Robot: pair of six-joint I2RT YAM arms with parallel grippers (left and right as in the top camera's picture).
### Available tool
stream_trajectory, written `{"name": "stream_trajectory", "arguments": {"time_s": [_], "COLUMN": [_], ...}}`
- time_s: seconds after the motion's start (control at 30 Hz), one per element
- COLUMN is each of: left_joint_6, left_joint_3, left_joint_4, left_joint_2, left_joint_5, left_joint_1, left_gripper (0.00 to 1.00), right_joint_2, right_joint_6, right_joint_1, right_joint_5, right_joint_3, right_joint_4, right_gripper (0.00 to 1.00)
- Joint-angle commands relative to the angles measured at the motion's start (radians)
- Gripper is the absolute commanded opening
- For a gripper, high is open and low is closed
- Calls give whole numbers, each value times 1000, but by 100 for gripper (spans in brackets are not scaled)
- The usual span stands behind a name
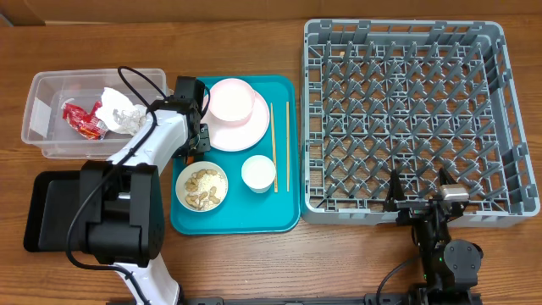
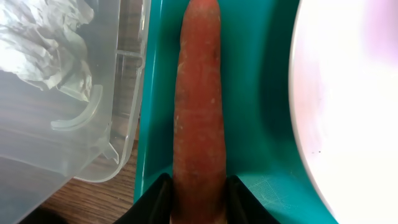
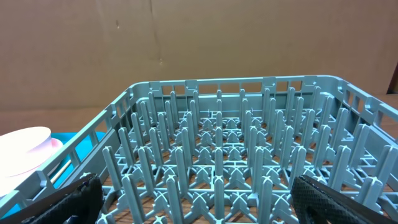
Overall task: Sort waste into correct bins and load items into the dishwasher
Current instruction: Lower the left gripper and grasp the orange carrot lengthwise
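My left gripper [image 2: 199, 186] is shut on the small orange carrot [image 2: 199, 93], which lies along the teal tray's left edge; in the overhead view the gripper [image 1: 195, 127] hides the carrot. The clear tub [image 1: 51, 144] beside it holds the red wrapper [image 1: 82, 119] and crumpled paper [image 1: 123, 110]. The pink plate [image 1: 241, 131] carries a whitish bowl [image 1: 230, 99]. A second bowl [image 1: 201, 186] holds beige scraps. The white cup [image 1: 258, 173] and chopsticks [image 1: 287, 144] lie on the tray. My right gripper [image 1: 419, 199] is open and empty at the grey rack's [image 1: 406, 110] near wall.
The teal tray [image 1: 254, 212] sits between the tub and the rack. The black tray [image 1: 42, 212] lies at the front left, partly under my left arm. The tub's corner [image 2: 118, 74] is close to the carrot. The rack's pegs [image 3: 217, 143] fill the right wrist view.
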State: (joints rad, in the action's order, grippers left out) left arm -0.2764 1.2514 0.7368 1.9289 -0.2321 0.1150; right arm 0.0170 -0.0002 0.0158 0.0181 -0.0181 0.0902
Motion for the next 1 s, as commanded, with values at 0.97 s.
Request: {"name": "stream_trajectory", "arguments": {"time_s": [0.97], "left_joint_6": [11], "left_joint_3": [38], "left_joint_4": [103], "left_joint_2": [-4], "left_joint_5": [102], "left_joint_1": [-3], "left_gripper": [4], "right_joint_2": [-1], "right_joint_6": [-4], "right_joint_1": [7], "right_joint_5": [-8], "right_joint_3": [10], "right_joint_4": [-6], "right_gripper": [100]}}
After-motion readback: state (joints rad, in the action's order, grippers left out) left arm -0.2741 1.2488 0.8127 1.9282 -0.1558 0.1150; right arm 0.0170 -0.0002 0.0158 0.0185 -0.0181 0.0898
